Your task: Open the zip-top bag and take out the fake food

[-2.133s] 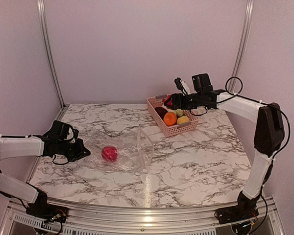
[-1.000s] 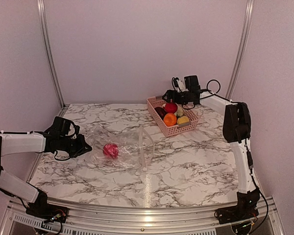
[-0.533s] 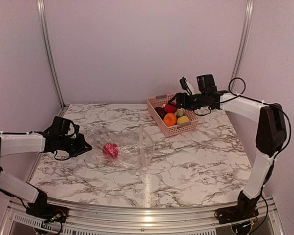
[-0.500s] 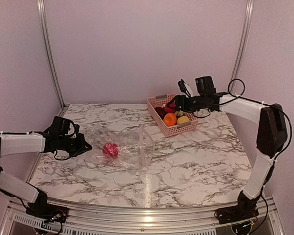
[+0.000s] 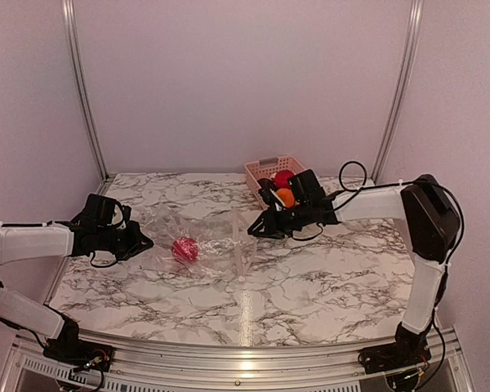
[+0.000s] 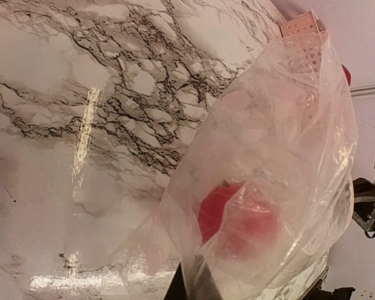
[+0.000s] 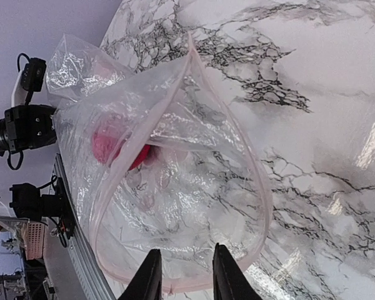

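right fingers [image 7: 225, 280] swung from basket [image 5: 260, 167] to the bag [image 5: 208, 233] mouth, half-open astride its rim. left fingers [image 5: 135, 242] clenched on the shut end; fruit [image 5: 184, 249] sits inside, nearer the left.

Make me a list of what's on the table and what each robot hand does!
table: white marble
zip-top bag: lying mouth open, left of middle
red fake food: one piece, inside the bag
left gripper: shut on the bag's closed end
right gripper: jaws apart at the bag's mouth rim
pink basket: back of table, red and orange pieces inside
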Robot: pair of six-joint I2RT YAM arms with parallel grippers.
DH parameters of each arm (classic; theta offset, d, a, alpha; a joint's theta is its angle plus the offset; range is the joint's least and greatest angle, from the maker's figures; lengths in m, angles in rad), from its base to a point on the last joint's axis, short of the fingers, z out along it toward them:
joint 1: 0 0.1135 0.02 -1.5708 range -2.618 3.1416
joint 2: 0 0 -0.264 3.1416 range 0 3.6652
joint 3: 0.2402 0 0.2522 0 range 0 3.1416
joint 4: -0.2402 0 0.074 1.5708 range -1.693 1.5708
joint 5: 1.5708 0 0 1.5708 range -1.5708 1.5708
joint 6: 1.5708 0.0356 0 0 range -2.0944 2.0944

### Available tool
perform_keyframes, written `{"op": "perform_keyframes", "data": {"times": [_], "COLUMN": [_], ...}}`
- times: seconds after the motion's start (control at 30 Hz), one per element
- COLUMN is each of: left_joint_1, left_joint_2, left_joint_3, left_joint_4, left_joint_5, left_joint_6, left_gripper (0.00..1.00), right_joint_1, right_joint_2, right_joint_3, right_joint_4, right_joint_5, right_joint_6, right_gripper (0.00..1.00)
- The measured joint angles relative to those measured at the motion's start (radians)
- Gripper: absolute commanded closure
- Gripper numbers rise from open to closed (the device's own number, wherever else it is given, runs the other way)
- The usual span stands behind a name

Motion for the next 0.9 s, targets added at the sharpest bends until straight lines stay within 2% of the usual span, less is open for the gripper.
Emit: {"op": "perform_keyframes", "data": {"times": [0.17,0.27,0.33,0.4,0.63,0.9], "left_joint_1": [0.0,0.0,0.0,0.0,-0.018,-0.043], "left_joint_2": [-0.013,-0.023,-0.032,-0.043,-0.099,-0.125], "left_joint_3": [-0.001,-0.001,-0.001,0.003,0.058,0.085], "left_joint_4": [0.006,0.006,0.005,0.003,-0.02,-0.03], "left_joint_5": [0.0,0.005,0.009,0.014,0.024,0.033], "left_joint_6": [-0.005,-0.008,-0.009,-0.01,-0.002,0.005], "left_gripper": [1.0,1.0,1.0,1.0,1.0,1.0], "right_joint_1": [0.036,0.075,0.092,0.108,0.116,0.116], "right_joint_2": [0.08,0.134,0.163,0.193,0.257,0.258], "right_joint_3": [0.015,0.035,0.045,0.058,0.087,0.096], "right_joint_4": [0.037,0.068,0.092,0.115,0.187,0.221], "right_joint_5": [-0.012,-0.023,-0.03,-0.038,-0.069,-0.079], "right_joint_6": [0.043,0.071,0.095,0.118,0.166,0.177], "right_gripper": [0.78,0.73,0.61,0.44,0.04,0.01]}}
